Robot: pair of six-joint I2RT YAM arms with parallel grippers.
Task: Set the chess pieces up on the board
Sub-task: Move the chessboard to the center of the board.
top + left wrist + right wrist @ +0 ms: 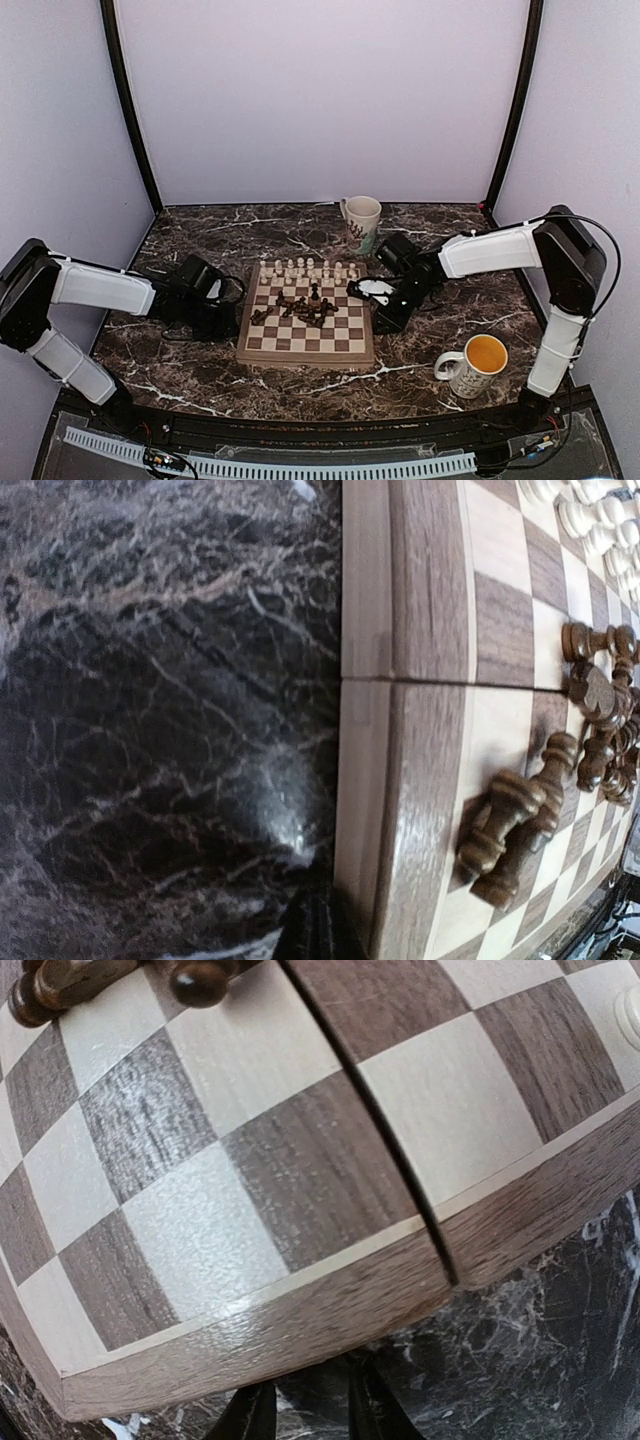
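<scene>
The board lies mid-table. Cream-white chess pieces stand in a row along its far edge. Dark chess pieces lie heaped mid-board, one upright. My left gripper is low beside the board's left edge; in the left wrist view its tip looks shut and empty against the board's side, with two dark pieces lying nearby. My right gripper is at the right edge; its fingers stand narrowly apart, empty, just below the board's side.
A white mug with a plant pattern stands behind the board's far right corner. A mug of orange liquid stands at the near right. Dark marble tabletop surrounds the board. Enclosure walls stand on three sides.
</scene>
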